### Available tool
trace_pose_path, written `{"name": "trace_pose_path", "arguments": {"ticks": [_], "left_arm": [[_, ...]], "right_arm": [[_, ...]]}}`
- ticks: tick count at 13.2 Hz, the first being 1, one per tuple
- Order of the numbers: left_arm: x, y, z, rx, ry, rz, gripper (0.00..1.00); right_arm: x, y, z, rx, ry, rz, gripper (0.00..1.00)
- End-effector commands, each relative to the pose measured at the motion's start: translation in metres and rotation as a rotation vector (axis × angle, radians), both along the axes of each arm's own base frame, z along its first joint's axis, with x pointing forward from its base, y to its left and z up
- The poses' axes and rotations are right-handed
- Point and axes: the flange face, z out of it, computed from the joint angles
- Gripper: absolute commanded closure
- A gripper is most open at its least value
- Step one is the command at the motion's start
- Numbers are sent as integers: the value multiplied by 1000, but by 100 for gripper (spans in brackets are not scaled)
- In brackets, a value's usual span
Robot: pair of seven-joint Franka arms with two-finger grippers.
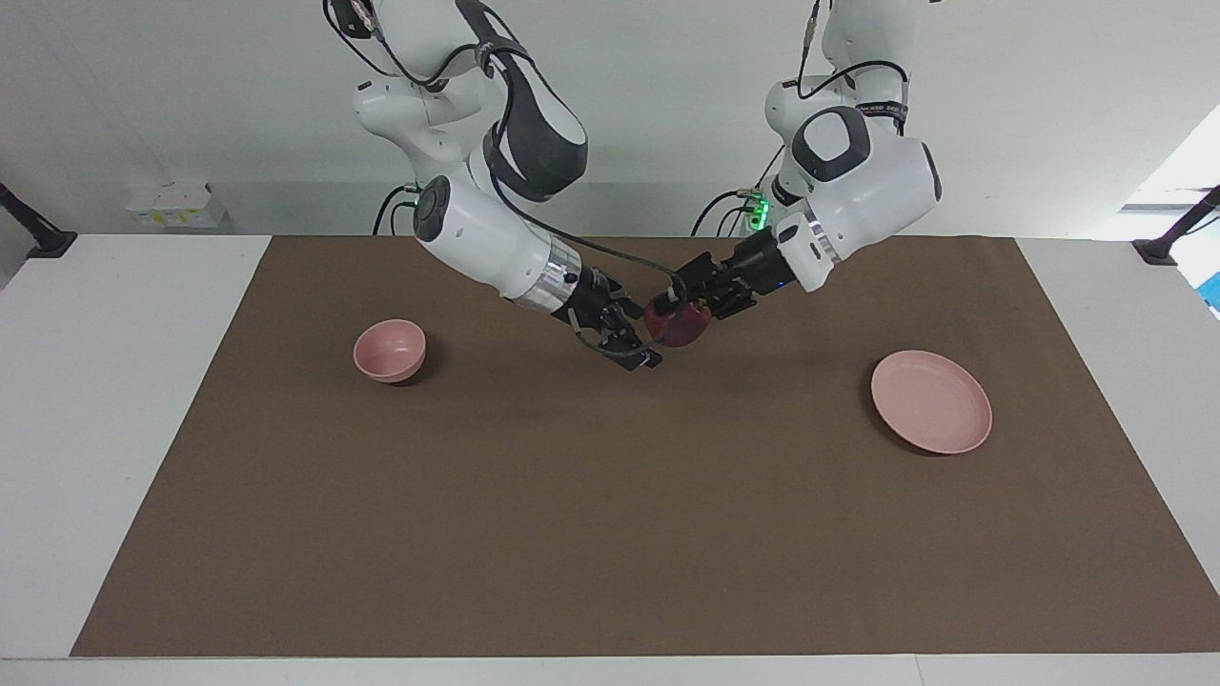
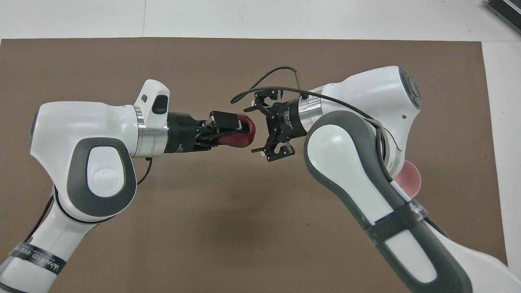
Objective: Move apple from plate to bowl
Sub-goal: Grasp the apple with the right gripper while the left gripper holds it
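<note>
The small round dark red apple (image 1: 678,325) (image 2: 241,135) hangs in the air over the middle of the brown mat (image 1: 610,514) that covers most of the white tabletop (image 1: 105,400), clamped between the fingers of the left gripper (image 1: 675,307) (image 2: 240,129). Its skin is glossy maroon, and no stem can be made out. The right gripper (image 1: 637,345) (image 2: 262,127) faces it with its fingers spread wide, just beside the fruit and not gripping it. The flat round pale pink plate (image 1: 931,401) lies bare on the mat toward the left arm's end; the small deep pale pink bowl (image 1: 390,350) (image 2: 408,178) stands toward the right arm's end, well apart from the apple. A plain white wall (image 1: 648,105) backs the tabletop. The left arm carries a black band with white lettering (image 2: 38,257), too small to read with certainty.
</note>
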Motion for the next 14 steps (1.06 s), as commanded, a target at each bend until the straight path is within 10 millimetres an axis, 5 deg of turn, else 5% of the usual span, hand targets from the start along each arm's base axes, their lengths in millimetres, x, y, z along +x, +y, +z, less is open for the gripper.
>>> {"name": "trace_pose_path", "arguments": {"ticks": [1,5,6,7,8,11,12,13,14], "left_arm": [[-10,-5,0,-1,-7,27,100],[-18,-14,-5,3,3,8,100],[-18,-14,-4,3,6,4,100],[-18,-14,-5,2,8,1,100],[-19,-15,-4,2,6,0,100],[-20,-17,-3,1,18,-2,100],[-20,-17,0,-2,37,17,80],[-18,-16,4,-1,55,40,18],[-18,-16,11,0,43,42,0]], "right_arm": [[2,3,2,29,28,-8,0],[-1,9,5,65,47,-11,0],[-2,9,4,62,42,-4,33],[-1,8,5,64,46,-9,91],[-1,8,7,65,46,-11,100],[-1,6,10,65,41,-13,100],[-1,5,12,65,39,-13,100],[-2,5,13,60,35,-11,100],[-2,4,14,57,35,-10,100]]}}
